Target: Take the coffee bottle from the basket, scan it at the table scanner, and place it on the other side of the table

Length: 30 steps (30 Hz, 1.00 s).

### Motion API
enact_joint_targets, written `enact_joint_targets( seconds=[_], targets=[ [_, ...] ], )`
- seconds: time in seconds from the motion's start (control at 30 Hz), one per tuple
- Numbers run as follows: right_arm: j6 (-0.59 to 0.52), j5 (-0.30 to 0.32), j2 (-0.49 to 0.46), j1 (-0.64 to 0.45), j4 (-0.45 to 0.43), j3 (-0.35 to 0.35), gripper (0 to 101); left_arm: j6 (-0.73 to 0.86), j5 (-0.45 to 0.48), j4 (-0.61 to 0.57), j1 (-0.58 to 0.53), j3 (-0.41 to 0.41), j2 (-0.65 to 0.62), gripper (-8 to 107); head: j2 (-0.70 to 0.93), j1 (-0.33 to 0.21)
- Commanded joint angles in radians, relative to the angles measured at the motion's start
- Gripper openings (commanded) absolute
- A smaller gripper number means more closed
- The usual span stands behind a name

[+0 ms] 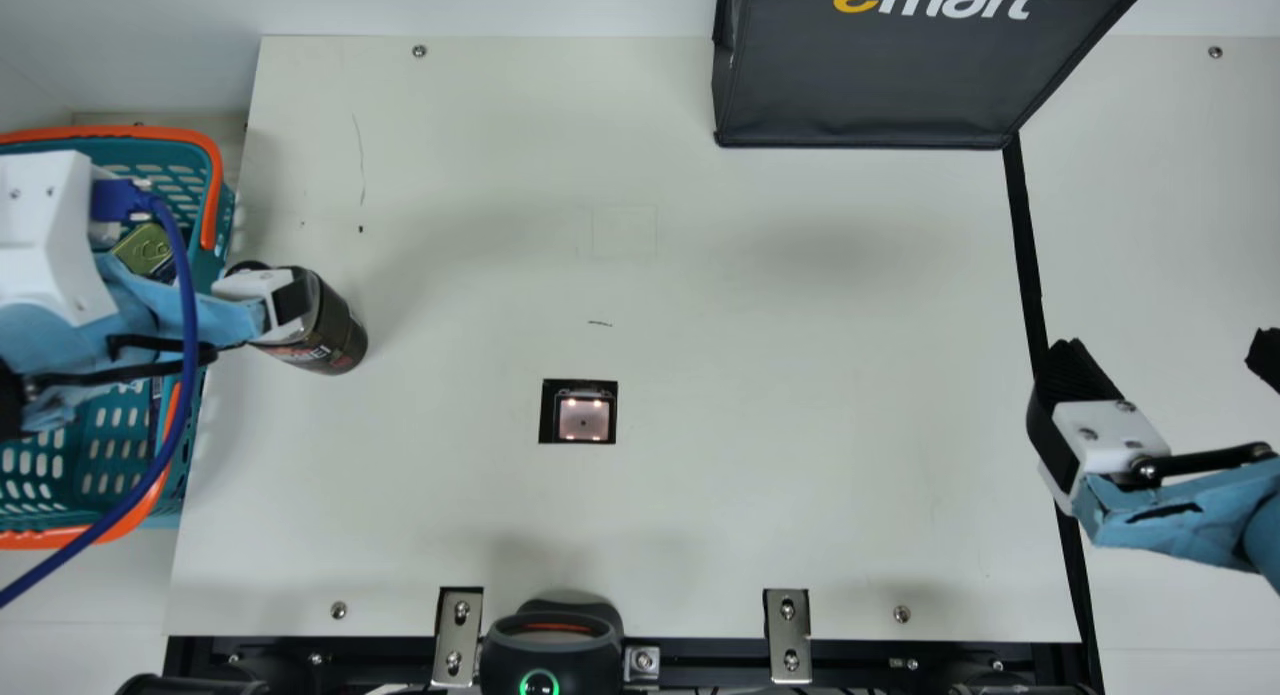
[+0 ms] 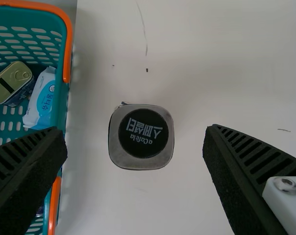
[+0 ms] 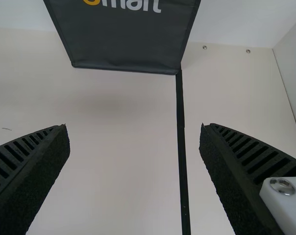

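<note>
Cream desk (image 1: 700, 495) stretched between my arms, with a teal basket (image 1: 222, 237) at its left edge, a dark bag (image 1: 870, 75) at its far side and the lit scanner (image 1: 583, 418) set in its surface. From the neck I saw the dark flank of the coffee bottle (image 1: 335, 325), upright on the desk beside the basket and beneath my left tool (image 1: 292, 301). The left wrist view gave me its black lid (image 2: 143, 133) from above, between two widely parted ribbed fingers and touching neither, plus a tin (image 2: 11, 81) and a white-and-blue packet (image 2: 42, 100) in the basket. My right tool (image 1: 1165, 355) was wide too, over at the right; its own wrist view set a black strip (image 3: 181, 122) of the desk between its fingers.
</note>
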Motion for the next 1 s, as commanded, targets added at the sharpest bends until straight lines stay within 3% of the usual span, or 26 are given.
enact_joint_targets(
  seconds=[0.0, 0.57, 0.97],
  targets=[
    [0.0, 0.0, 0.0, 0.0, 0.0, 0.0, 95, 0.003, -0.021, 0.005, -0.003, 0.017, 0.004, 90, 0.0, -0.029],
    [0.0, 0.0, 0.0, 0.0, 0.0, 0.0, 95, 0.021, -0.21, 0.002, -0.017, 0.137, 0.035, 90, 0.0, -0.029],
    [0.0, 0.0, 0.0, 0.0, 0.0, 0.0, 95, -0.027, -0.243, 0.021, -0.04, 0.146, 0.033, 10, 0.0, -0.029]
  ],
)
